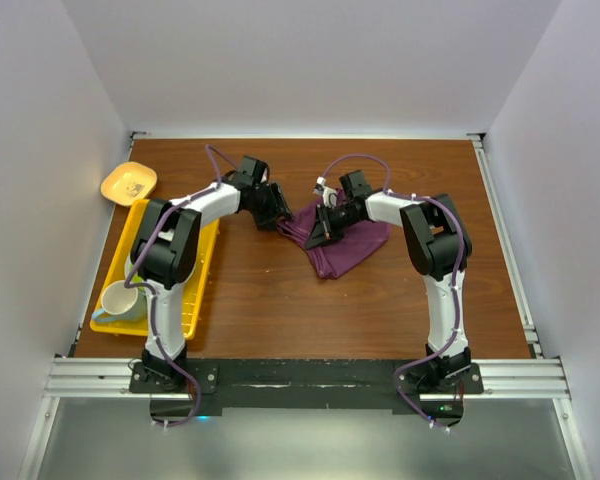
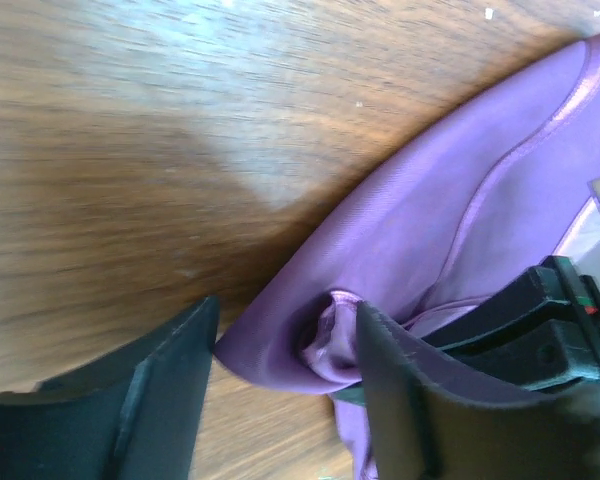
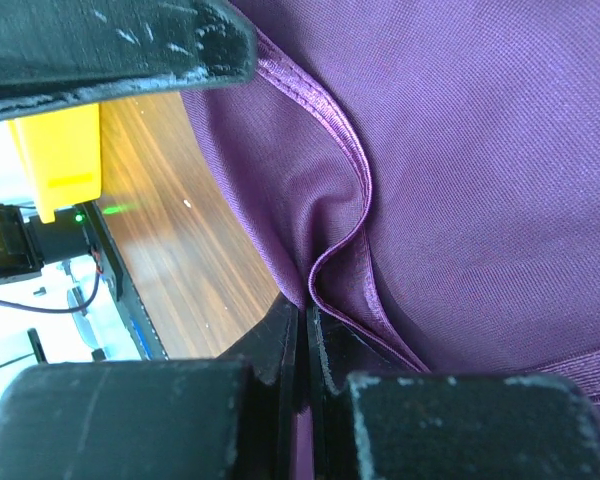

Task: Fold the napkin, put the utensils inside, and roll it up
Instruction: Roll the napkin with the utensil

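Observation:
The plum-purple napkin (image 1: 352,246) lies bunched on the wooden table, right of centre. My right gripper (image 1: 316,232) is shut on a hemmed edge of the napkin (image 3: 460,150), and the cloth is pinched between its fingertips (image 3: 305,315). My left gripper (image 1: 280,213) is at the napkin's left corner. In the left wrist view its jaws (image 2: 288,320) stand open around a rounded fold of the napkin (image 2: 430,200). One finger (image 2: 400,380) touches the cloth, the other is clear of it. No utensils are in view.
A yellow rack (image 1: 185,285) along the left edge holds a pale cup (image 1: 123,298). A small yellow plate (image 1: 128,182) sits behind it. Metal rails run along the table's right and near edges.

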Controlling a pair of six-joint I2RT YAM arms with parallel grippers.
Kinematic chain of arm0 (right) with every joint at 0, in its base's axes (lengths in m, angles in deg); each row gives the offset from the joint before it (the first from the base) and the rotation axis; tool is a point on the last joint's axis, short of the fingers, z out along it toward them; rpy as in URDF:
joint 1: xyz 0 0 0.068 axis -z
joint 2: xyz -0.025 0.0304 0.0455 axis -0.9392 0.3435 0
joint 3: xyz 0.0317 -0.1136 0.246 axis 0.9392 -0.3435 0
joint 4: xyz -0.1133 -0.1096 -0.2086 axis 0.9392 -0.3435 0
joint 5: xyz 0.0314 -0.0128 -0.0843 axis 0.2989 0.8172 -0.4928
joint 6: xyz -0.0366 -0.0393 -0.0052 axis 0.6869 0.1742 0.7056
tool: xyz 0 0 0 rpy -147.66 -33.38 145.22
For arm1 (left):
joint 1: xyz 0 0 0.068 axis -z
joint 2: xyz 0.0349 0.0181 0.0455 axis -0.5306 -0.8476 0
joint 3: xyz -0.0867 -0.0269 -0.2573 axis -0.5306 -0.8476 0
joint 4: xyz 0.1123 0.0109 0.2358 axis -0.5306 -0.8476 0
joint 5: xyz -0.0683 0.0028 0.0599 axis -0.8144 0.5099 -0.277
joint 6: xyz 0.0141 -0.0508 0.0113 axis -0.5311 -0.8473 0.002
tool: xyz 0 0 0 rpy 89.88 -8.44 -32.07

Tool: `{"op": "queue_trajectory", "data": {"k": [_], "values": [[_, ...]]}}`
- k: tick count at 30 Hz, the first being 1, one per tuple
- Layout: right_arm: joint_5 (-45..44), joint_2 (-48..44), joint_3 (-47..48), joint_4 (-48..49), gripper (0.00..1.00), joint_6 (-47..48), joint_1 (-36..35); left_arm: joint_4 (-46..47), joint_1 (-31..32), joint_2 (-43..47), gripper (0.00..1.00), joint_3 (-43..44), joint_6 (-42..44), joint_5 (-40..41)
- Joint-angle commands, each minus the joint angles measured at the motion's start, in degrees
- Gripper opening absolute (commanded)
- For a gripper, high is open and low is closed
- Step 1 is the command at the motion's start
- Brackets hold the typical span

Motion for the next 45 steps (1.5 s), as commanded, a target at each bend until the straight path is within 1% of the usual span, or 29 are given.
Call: {"op": "queue_trajectory", "data": {"k": [1, 2, 4, 5, 8, 10, 11, 13, 14, 16, 17, 18, 20, 21, 24, 25, 27, 28, 29, 31, 32, 34, 35, 41, 45], "values": [[-4.7, 0.7, 0.8, -3.2, 0.00, 2.2, -0.3, 3.1, 0.7, -3.0, 0.55, -1.6, -0.9, -0.9], [-4.9, 0.7, 0.9, -3.3, 0.00, 2.2, -0.3, 3.2, 0.7, -3.0, 0.49, -2.0, -1.4, -1.0], [-5.2, 0.7, 1.1, -3.7, 0.00, 2.7, -0.3, 3.6, 0.7, -2.9, 0.43, -2.1, -1.6, -1.2], [-5.2, 0.8, 1.1, -3.9, 0.00, 2.8, -0.4, 3.6, 0.7, -2.8, 0.36, -2.2, -1.8, -1.3], [-5.4, 1.2, 1.5, -4.3, 0.00, 3.1, -0.4, 3.8, 0.7, -2.1, 0.26, -2.8, -2.3, -1.7], [-5.9, 1.1, 1.8, -4.6, 0.00, 3.4, -0.4, 3.8, 0.7, -1.8, 0.21, -2.9, -2.5, -2.3], [-6.6, 1.1, 2.0, -4.8, 0.00, 3.4, -0.5, 3.8, 0.7, -1.3, 0.15, -3.2, -2.4, -2.3], [-7.2, 0.9, 2.9, -6.0, 0.01, 4.2, -0.8, 3.4, 0.7, -1.0, 0.11, -3.3, -2.4, -2.6], [-8.7, 0.7, 3.2, -6.7, 0.06, 4.4, -1.1, 3.1, 0.7, -1.0, 0.07, -3.0, -2.1, -2.9], [-10.4, -0.2, 4.5, -9.1, 0.13, 5.7, -1.5, 0.8, 0.7, -1.2, 0.05, -2.2, -1.8, -3.6], [-11.5, -0.9, 4.8, -9.9, 0.20, 6.0, -1.9, -0.3, 0.7, -1.6, 0.00, -1.0, -1.4, -3.7], [-14.4, -1.6, 5.2, -11.3, 0.24, 6.3, -2.2, -2.5, 0.7, -1.7, 0.00, -0.3, -1.3, -3.8], [-16.8, -3.9, 5.9, -12.8, 0.32, 7.3, -2.7, -4.2, 0.7, -1.7, 0.00, 1.1, -1.1, -3.9], [-20.3, -4.8, 6.4, -13.9, 0.40, 7.6, -3.6, -5.3, 0.7, -1.6, 0.00, 1.4, -1.0, -4.4], [-23.9, -8.5, 6.4, -15.2, 0.50, 9.6, -5.7, -8.0, 0.6, -1.6, 0.00, 3.5, -0.3, -4.1], [-26.8, -9.3, 6.4, -15.5, 0.56, 10.6, -6.4, -8.5, 0.6, -1.5, 0.00, 4.0, -0.1, -4.1], [-29.5, -11.7, 5.9, -15.7, 0.61, 12.1, -8.4, -9.2, 0.6, -1.5, 0.00, 4.9, 0.0, -4.3], [-33.3, -12.6, 5.5, -15.3, 0.67, 13.3, -9.2, -9.2, 0.6, -1.5, 0.00, 4.9, 0.0, -4.4], [-35.0, -13.5, 4.8, -14.8, 0.68, 13.5, -10.9, -9.2, 0.6, -1.3, 0.00, 5.0, 0.0, -4.6], [-38.6, -15.3, 3.2, -12.7, 0.70, 16.7, -12.4, -9.4, 0.6, -1.4, 0.00, 5.0, 0.1, -4.7], [-42.2, -15.6, 2.6, -11.8, 0.70, 17.3, -13.8, -9.4, 0.6, -1.5, 0.00, 5.0, 0.3, -4.8], [-44.5, -16.2, 1.3, -9.3, 0.71, 19.5, -15.2, -9.9, 0.6, -1.6, 0.00, 4.9, 0.3, -5.0], [-46.7, -16.3, 0.7, -8.5, 0.74, 20.2, -16.6, -9.8, 0.6, -1.5, 0.00, 5.0, 0.4, -5.1], [-50.1, -14.1, 0.1, -3.5, 0.75, 24.1, -20.1, -10.4, 0.6, -2.2, 0.00, 5.8, 2.0, -4.5], [-51.5, -11.5, 1.1, -2.9, 0.71, 24.9, -21.1, -10.4, 0.6, -2.9, 0.00, 6.0, 3.8, -4.5]]}}
